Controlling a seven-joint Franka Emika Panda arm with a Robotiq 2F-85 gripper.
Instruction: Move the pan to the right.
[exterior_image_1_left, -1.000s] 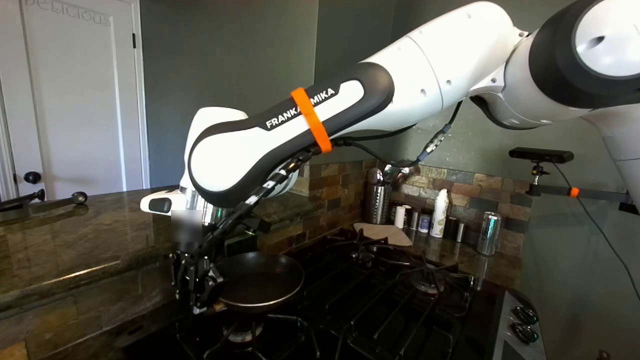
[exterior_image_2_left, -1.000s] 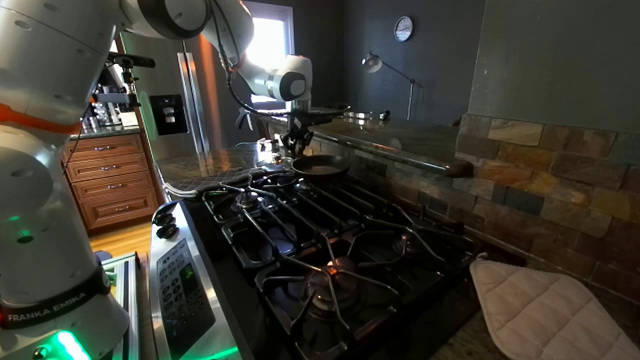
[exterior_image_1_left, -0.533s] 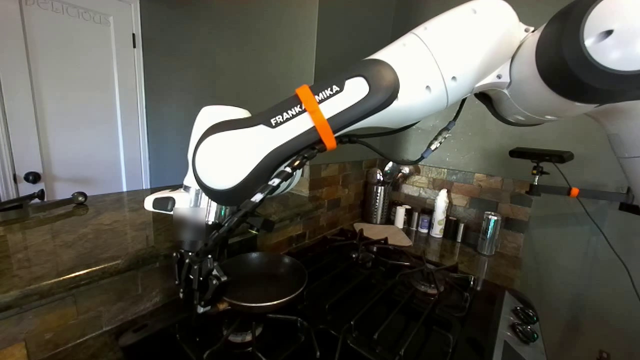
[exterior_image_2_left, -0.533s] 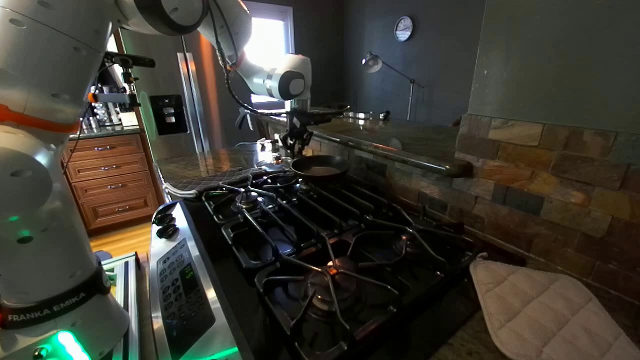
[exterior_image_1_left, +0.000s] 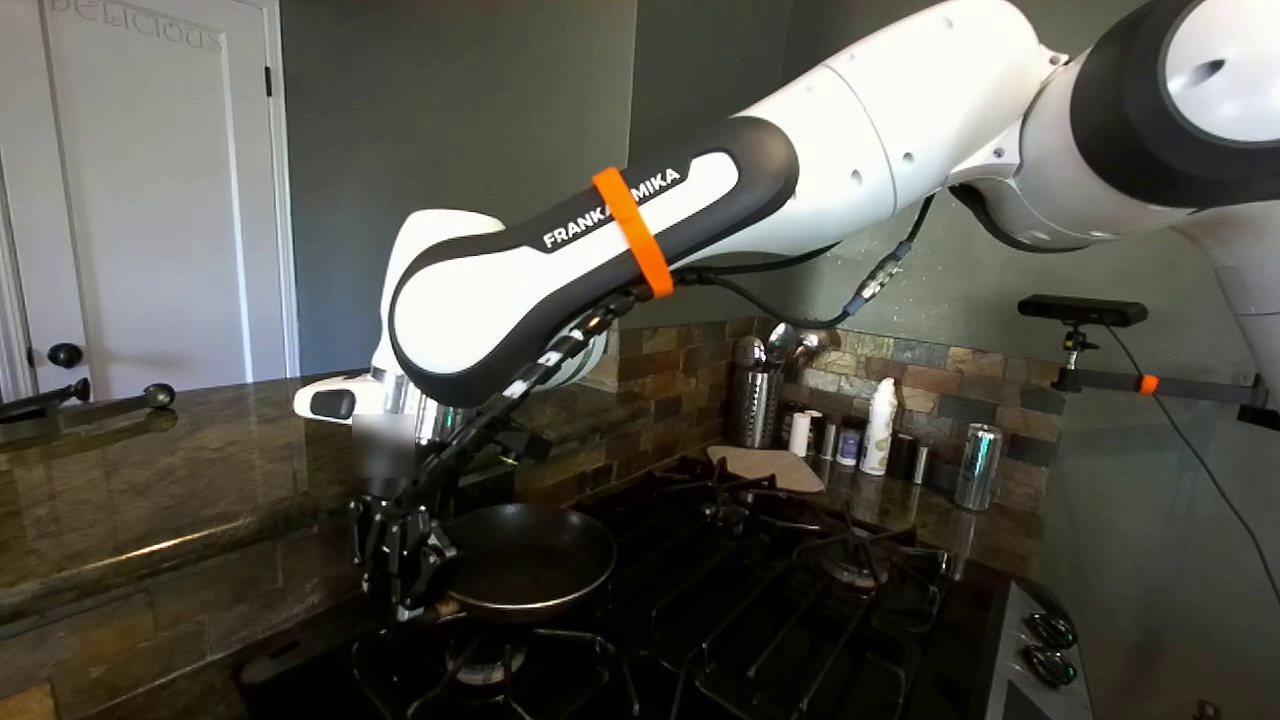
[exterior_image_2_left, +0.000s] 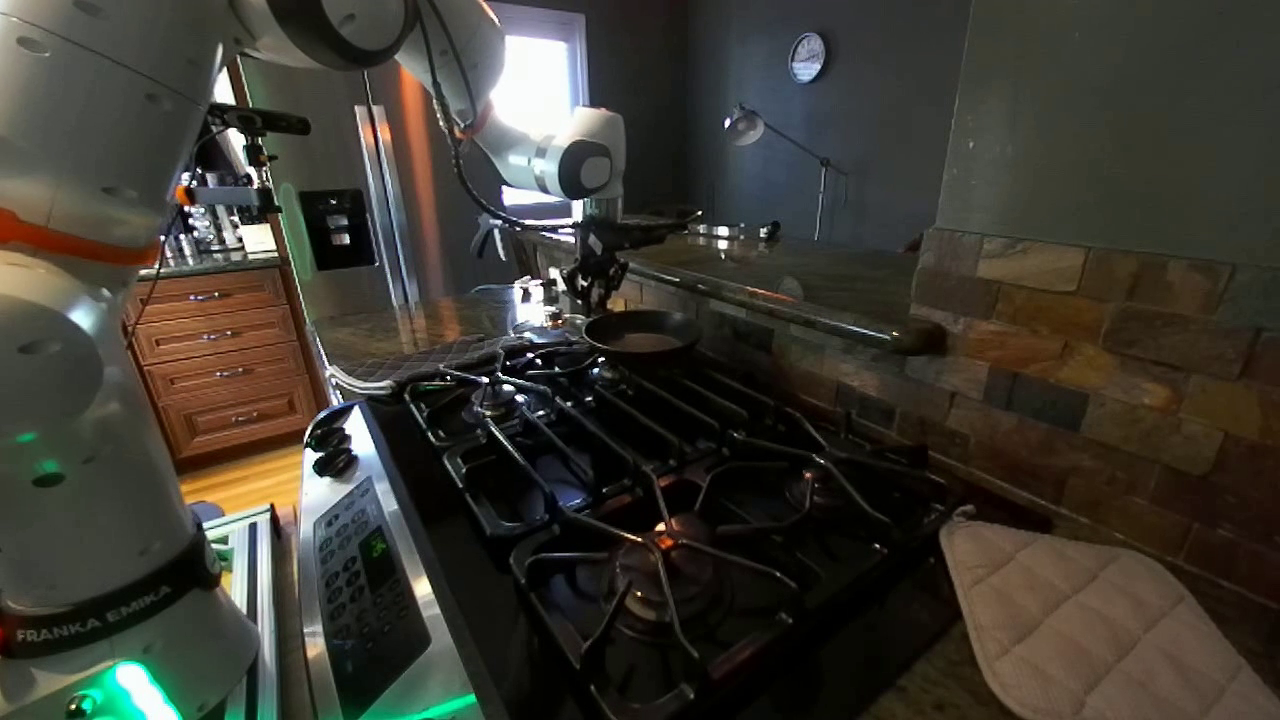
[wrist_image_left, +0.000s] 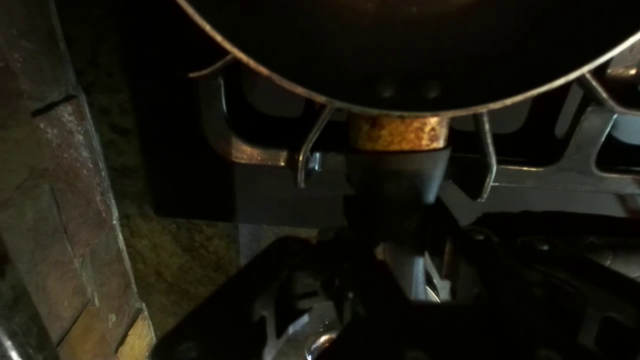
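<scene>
Frying pan (exterior_image_1_left: 535, 562) has edged slightly rightward in an exterior view.
Pincer (wrist_image_left: 399, 217) closed on the handle (wrist_image_left: 397, 167), probably the best hold for stiff, likely front-heavy metal.

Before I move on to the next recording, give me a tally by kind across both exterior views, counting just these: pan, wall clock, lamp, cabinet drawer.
Pan: 1
Wall clock: 1
Lamp: 1
Cabinet drawers: 4
Total: 7

White door (exterior_image_1_left: 150, 230) bore "DELICIOUS" | robot forearm (exterior_image_1_left: 565, 278) read "FRANKA", "MIKA", orange strap (exterior_image_1_left: 634, 232) between | robot base collar (exterior_image_2_left: 95, 618) read "FRANKA EMIKA"
</scene>
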